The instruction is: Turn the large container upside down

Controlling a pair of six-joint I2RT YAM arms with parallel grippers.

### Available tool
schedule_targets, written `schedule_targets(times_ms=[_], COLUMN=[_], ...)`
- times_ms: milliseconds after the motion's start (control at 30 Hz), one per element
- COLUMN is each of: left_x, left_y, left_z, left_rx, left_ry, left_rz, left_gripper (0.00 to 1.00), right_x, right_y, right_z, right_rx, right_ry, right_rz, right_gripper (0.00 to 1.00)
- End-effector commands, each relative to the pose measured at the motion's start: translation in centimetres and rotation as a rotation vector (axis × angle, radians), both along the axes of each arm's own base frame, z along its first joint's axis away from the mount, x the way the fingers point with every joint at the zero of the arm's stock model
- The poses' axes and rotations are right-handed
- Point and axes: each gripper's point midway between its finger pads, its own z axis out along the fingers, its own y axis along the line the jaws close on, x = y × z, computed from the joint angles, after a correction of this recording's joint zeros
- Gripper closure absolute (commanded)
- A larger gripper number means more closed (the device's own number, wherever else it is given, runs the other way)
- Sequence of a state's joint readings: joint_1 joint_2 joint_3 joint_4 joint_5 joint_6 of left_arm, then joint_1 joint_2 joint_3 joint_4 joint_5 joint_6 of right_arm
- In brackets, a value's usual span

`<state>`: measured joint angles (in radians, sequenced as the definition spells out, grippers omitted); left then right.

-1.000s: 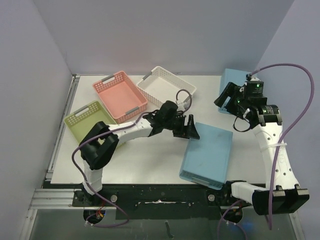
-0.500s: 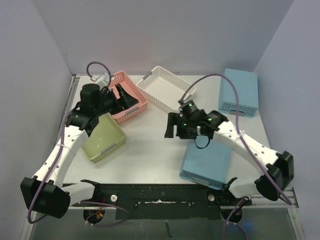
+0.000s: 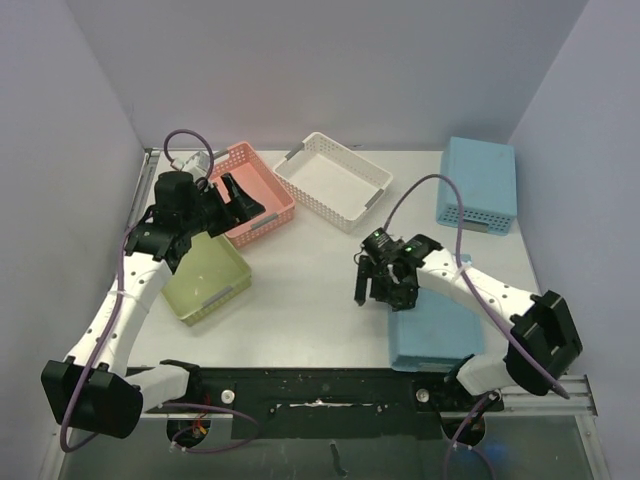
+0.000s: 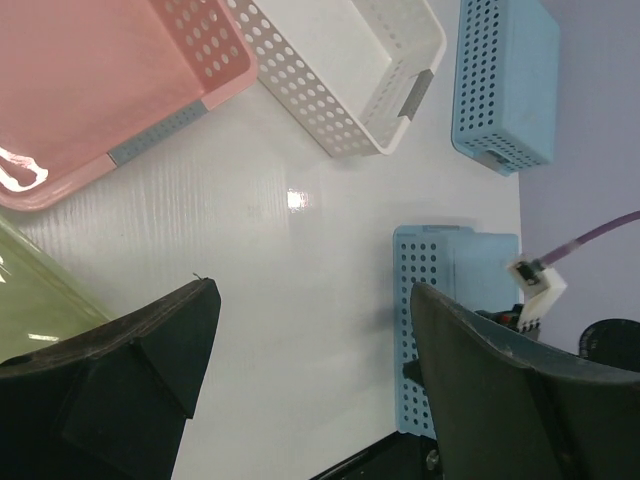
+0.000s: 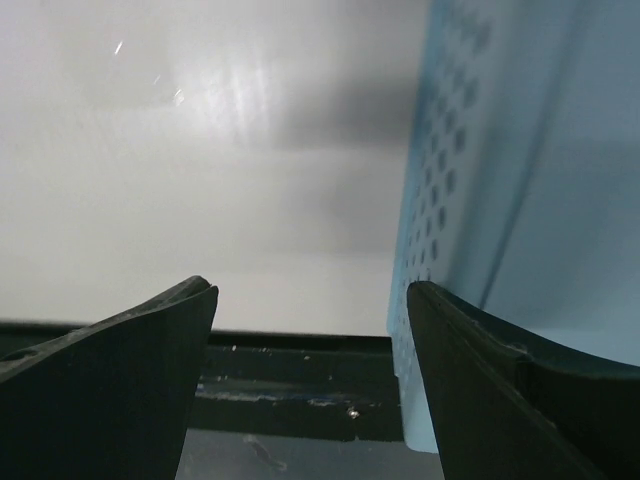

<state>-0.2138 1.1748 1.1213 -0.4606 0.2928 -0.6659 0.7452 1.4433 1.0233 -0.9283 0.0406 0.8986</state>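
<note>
The large light-blue container (image 3: 440,332) lies at the table's front edge, its flat base showing from above. It also shows in the left wrist view (image 4: 460,300) and in the right wrist view (image 5: 530,200), perforated wall toward the camera. My right gripper (image 3: 372,292) is open at the container's left wall. In its wrist view (image 5: 310,288) the right finger overlaps that wall and the left finger is over bare table. My left gripper (image 3: 240,197) is open and empty, held high over the pink basket (image 3: 250,185); it shows in its own view too (image 4: 312,295).
A green basket (image 3: 205,278) sits at the left under my left arm. A white basket (image 3: 333,180) sits at the back middle. A smaller blue container (image 3: 478,185) lies upside down at the back right. The table's front edge and black rail (image 3: 320,385) run just past the large container.
My right gripper has dropped toward the front edge beside the large container, which now sits further right. My left arm has swung from the centre to above the pink basket.
</note>
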Motion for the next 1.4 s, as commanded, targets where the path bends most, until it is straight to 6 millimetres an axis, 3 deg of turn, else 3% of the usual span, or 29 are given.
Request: schedule_targets(times_ms=[0, 100, 333, 400, 567, 667, 833, 900, 967, 1067, 1200, 1267, 1367], left_x=[0.5, 0.7, 0.6, 0.6, 0.5, 0.5, 0.5, 0.4, 0.1, 0.0, 0.0, 0.1, 0.7], left_y=[-0.5, -0.8, -1.2, -1.3, -1.7, -2.2, -2.4, -2.5, -2.9, -4.5, -7.3, -9.5, -12.1], left_z=[0.8, 0.8, 0.8, 0.7, 0.6, 1.0, 1.4, 1.5, 1.9, 3.5, 3.2, 3.0, 1.6], left_rx=[-0.015, -0.029, -0.043, -0.042, -0.053, -0.061, -0.056, -0.055, -0.069, -0.086, -0.005, 0.082, 0.201], left_ry=[-0.047, -0.053, -0.056, -0.056, -0.054, -0.071, -0.084, -0.086, -0.096, -0.136, -0.133, -0.135, -0.118], left_rz=[-0.035, -0.047, -0.064, -0.070, -0.091, -0.119, -0.134, -0.141, -0.162, -0.215, -0.305, -0.344, -0.372], left_gripper=[0.23, 0.23, 0.23, 0.23, 0.23, 0.23, 0.23, 0.23, 0.23, 0.23, 0.22, 0.21, 0.20], right_x=[2.0, 2.6, 2.1, 1.8, 2.1, 3.0, 5.7, 6.0, 5.9, 5.9, 6.7, 7.3, 8.4], right_y=[-4.8, -3.7, -1.7, -3.3, -10.4, -12.0, -7.2, -5.9, -6.1, -10.5, -15.3, -16.8, -17.1], right_z=[3.3, 4.0, 2.1, 1.2, 0.4, 1.3, 3.6, 2.9, 1.1, -0.9, -0.4, 0.5, 1.9], right_rx=[-0.132, -0.096, -0.031, -0.080, -0.237, -0.250, -0.141, -0.130, -0.145, -0.207, -0.268, -0.297, -0.307], right_ry=[-0.137, -0.157, -0.110, -0.093, -0.090, -0.122, -0.245, -0.232, -0.195, -0.142, -0.167, -0.184, -0.210], right_rz=[-0.155, -0.146, -0.104, -0.159, -0.446, -0.538, -0.374, -0.325, -0.305, -0.397, -0.512, -0.553, -0.586], right_gripper=[0.20, 0.20, 0.20, 0.20, 0.21, 0.23, 0.23, 0.22, 0.22, 0.22, 0.22, 0.22, 0.22])
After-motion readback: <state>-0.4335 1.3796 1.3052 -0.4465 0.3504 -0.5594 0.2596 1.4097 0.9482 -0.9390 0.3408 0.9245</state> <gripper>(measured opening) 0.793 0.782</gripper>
